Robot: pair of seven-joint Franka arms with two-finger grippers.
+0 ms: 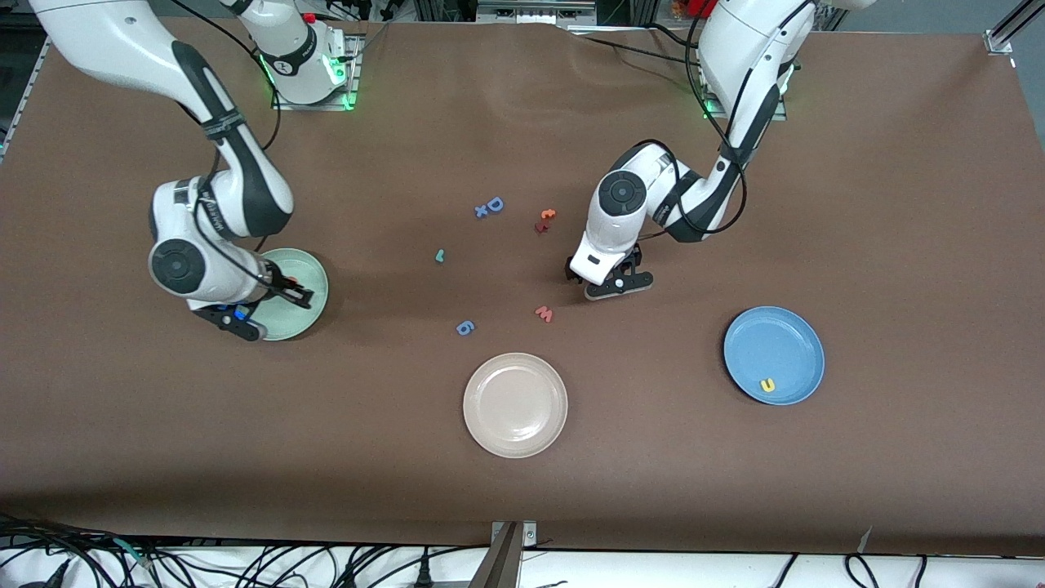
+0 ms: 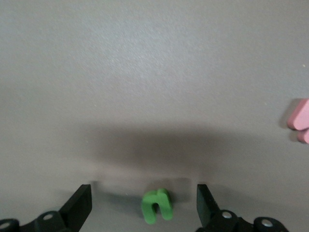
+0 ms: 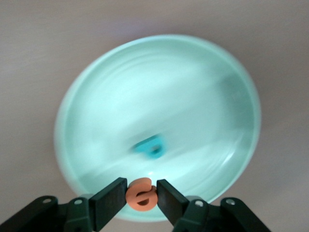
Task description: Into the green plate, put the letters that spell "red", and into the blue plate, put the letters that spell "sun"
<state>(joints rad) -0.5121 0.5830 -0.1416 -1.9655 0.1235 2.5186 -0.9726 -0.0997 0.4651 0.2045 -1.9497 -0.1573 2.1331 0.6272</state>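
Note:
My right gripper (image 3: 141,193) is shut on the orange e (image 3: 141,195) and hangs over the rim of the green plate (image 3: 169,87). A teal d (image 3: 150,146) lies in that plate. In the front view this gripper (image 1: 287,291) is over the green plate (image 1: 309,273) at the right arm's end. My left gripper (image 2: 144,205) stands open low over the table, with the green n (image 2: 157,206) between its fingers and untouched. In the front view the left hand (image 1: 618,282) hides the n. A yellow u (image 1: 767,385) lies in the blue plate (image 1: 775,343). The teal r (image 1: 439,256) lies mid-table.
A cream plate (image 1: 515,404) sits nearest the front camera. A pink w (image 1: 544,314) (image 2: 299,121) lies close to the left gripper. A blue g-like letter (image 1: 465,327), a blue D (image 1: 495,204), a small blue x (image 1: 482,211), an orange t (image 1: 548,215) and a dark red letter (image 1: 540,227) are scattered mid-table.

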